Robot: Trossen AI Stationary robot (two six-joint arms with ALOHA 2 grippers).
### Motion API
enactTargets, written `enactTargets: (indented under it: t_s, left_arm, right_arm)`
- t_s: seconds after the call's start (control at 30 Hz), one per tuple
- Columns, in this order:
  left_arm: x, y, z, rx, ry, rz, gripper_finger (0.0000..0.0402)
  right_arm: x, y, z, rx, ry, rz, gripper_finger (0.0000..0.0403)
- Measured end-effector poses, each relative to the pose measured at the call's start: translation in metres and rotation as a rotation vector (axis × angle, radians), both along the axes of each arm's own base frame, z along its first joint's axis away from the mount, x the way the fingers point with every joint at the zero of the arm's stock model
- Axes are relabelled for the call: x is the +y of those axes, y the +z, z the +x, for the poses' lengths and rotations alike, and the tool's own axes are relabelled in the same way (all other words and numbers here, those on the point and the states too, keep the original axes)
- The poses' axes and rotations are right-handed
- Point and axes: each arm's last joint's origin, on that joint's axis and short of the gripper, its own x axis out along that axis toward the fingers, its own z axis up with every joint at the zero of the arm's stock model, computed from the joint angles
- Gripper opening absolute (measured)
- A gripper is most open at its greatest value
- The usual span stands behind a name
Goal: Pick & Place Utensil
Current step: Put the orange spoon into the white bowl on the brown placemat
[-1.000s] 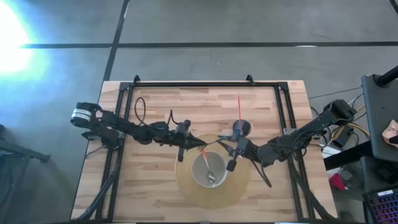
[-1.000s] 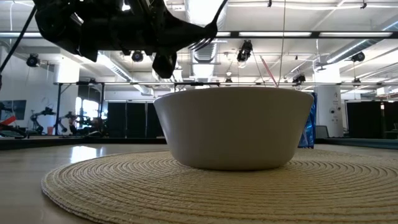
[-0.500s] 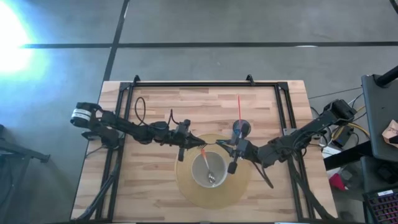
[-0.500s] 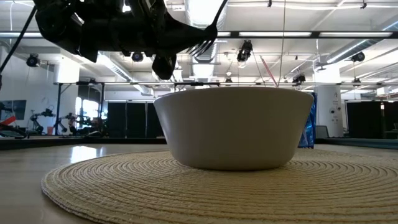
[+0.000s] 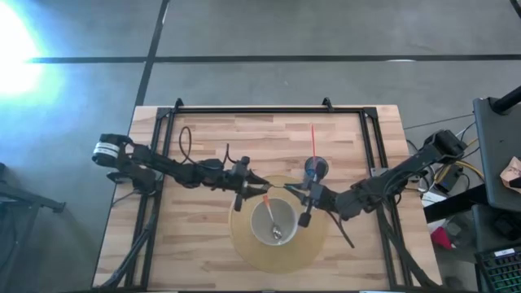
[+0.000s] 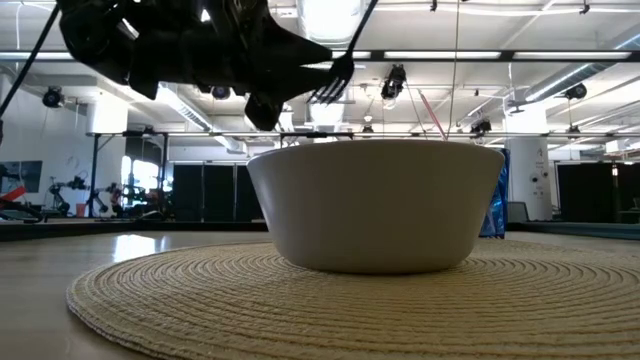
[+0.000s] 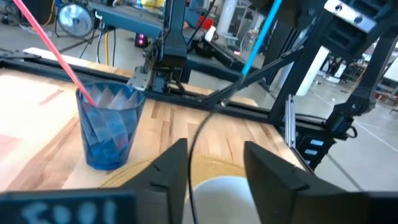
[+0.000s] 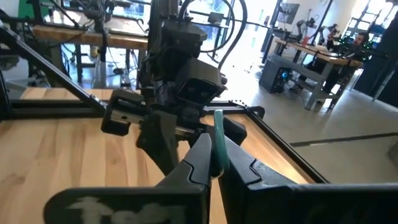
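A fork with a thin metal neck [image 7: 198, 134] and a teal handle [image 8: 217, 140] hangs over the far rim of the white bowl [image 5: 259, 232]. Its tines [image 6: 335, 75] show above the bowl [image 6: 380, 210]. My right gripper [image 5: 298, 192] is shut on the handle. My left gripper [image 5: 254, 186] faces it from the table's left, open [image 7: 214, 162]. The fork's neck passes between its fingers, close to one of them; I cannot tell whether they touch. A metal spoon [image 5: 276, 228] lies in the bowl. My right gripper [image 8: 214, 155] pinches the fork's teal handle [image 8: 218, 148] between its two fingers. The fingers come level from the table's right and lie across the handle. The fork is lifted clear, tilted, with its tine end toward my left gripper and above the bowl.
The bowl stands on a round woven placemat [image 5: 244, 244] at the table's near middle. A blue cup [image 5: 314, 169] with a red straw [image 5: 313, 142] stands just beyond the mat, close to my right gripper. Black frame rails run along the table's left, right and far sides.
The fork's tine end has dipped a little and turned, so its tines show more fully in the low view. My left gripper has started to open.
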Motion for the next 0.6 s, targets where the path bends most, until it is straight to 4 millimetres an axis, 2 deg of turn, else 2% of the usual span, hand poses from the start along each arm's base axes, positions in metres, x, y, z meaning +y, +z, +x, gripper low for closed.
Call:
enactTargets:
  t_s: [0.23, 0.4, 0.6]
  left_arm:
    - [0.001, 0.001, 0.002, 0.023, 0.004, 0.002, 0.0196]
    - [0.006, 0.005, 0.002, 0.017, 0.012, 0.001, 0.0199]
    - [0.009, 0.014, -0.004, 0.022, 0.023, 0.027, 0.02]
  right_arm:
    - [-0.008, 0.008, -0.014, 0.03, -0.014, 0.022, 0.0008]
    - [-0.011, 0.018, -0.031, 0.036, -0.012, 0.046, 0.0008]
    - [-0.016, 0.035, -0.063, 0.02, 0.04, 0.155, 0.0008]
